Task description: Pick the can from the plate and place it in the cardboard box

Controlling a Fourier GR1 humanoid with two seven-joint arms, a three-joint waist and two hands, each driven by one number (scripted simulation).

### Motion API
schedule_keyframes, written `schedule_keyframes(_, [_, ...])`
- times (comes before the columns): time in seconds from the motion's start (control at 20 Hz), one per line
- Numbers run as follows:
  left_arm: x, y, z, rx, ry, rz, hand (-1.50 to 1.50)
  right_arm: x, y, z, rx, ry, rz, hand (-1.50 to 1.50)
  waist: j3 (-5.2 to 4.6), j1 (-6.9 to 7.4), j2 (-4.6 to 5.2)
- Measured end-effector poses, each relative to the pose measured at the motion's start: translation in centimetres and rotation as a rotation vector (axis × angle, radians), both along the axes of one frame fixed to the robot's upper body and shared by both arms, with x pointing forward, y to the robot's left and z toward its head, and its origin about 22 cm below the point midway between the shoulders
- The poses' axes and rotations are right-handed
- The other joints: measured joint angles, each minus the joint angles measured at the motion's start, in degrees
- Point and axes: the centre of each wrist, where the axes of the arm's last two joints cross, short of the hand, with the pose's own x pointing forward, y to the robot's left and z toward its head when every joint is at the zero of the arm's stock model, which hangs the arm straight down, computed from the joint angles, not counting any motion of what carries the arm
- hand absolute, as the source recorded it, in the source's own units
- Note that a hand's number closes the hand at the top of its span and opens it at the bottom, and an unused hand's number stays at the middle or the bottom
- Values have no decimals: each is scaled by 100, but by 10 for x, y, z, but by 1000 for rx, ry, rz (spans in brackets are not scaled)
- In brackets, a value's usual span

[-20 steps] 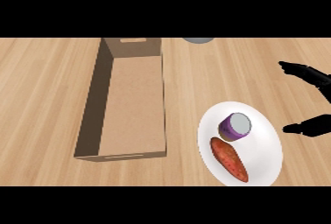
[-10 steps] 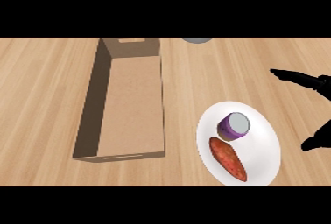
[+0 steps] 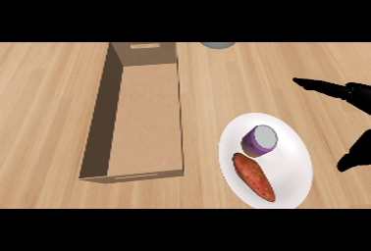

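Note:
A purple can (image 3: 258, 140) with a grey top stands upright on a white plate (image 3: 290, 147) at the lower right. An orange-red sweet potato (image 3: 255, 179) lies on the same plate, just below the can. The long cardboard box (image 3: 141, 108) lies open at the left, with nothing inside. My right hand (image 3: 346, 93) shows at the right edge, open, fingers spread wide; its thumb (image 3: 354, 157) hangs beside the plate's right rim, apart from the can. My left hand does not show.
A grey round object (image 3: 217, 44) peeks in at the top edge, right of the box's far end. Bare wooden counter (image 3: 43, 108) stretches left of the box and between box and plate.
My right hand has opened wider: the upper fingers reached further left, and the thumb swung down and back toward the right edge.

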Motion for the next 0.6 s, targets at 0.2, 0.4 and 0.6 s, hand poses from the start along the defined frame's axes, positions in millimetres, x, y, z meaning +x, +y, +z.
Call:
schedule_keyframes(0.2, [-1, 1, -1, -7, -3, 5, 0, 2, 7, -5, -19, 32, 4, -150, 15, -32, 1])
schedule_keyframes(0.4, [-1, 1, -2, -17, -6, 12, 0, 4, 16, -11, -27, 57, 17, -150, 24, -49, 0])
schedule_keyframes(0.6, [-3, 1, -2, -28, -7, 21, 0, 6, 24, -14, -30, 67, 15, -150, 27, -81, -8])
